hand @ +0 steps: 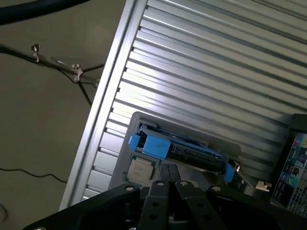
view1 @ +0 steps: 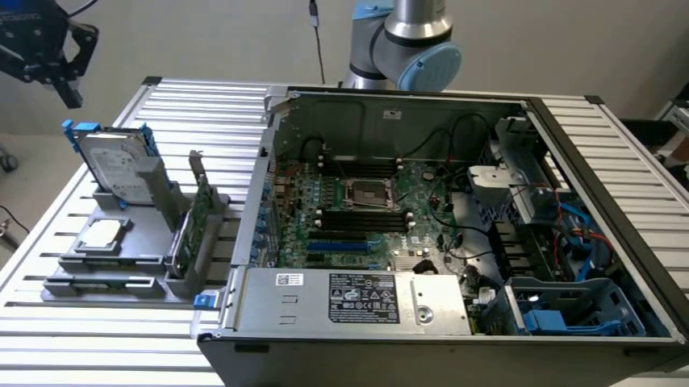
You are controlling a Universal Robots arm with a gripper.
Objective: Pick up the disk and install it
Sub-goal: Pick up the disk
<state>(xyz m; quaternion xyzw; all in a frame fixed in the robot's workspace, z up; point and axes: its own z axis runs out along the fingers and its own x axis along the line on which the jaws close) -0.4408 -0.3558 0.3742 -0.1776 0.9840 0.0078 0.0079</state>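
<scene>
Plenty of bare slatted worktop (view1: 194,105) around the grey holder (view1: 76,260) at the exterior view's left, with the worktop's edge close beside it and the open computer case (view1: 453,201) further right. The gripper (view1: 67,87) hangs high over that left corner, jaws pressed together on nothing. The disk (view1: 119,165) stands upright in the holder, below the jaws and well apart from them.

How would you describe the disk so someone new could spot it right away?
Find the open computer case; on the exterior view's left of it sits a grey rack. The disk stands on edge at the rack's far end: silver-grey, white label, blue carrier, unlike the small square chip and the thin green card.
</scene>
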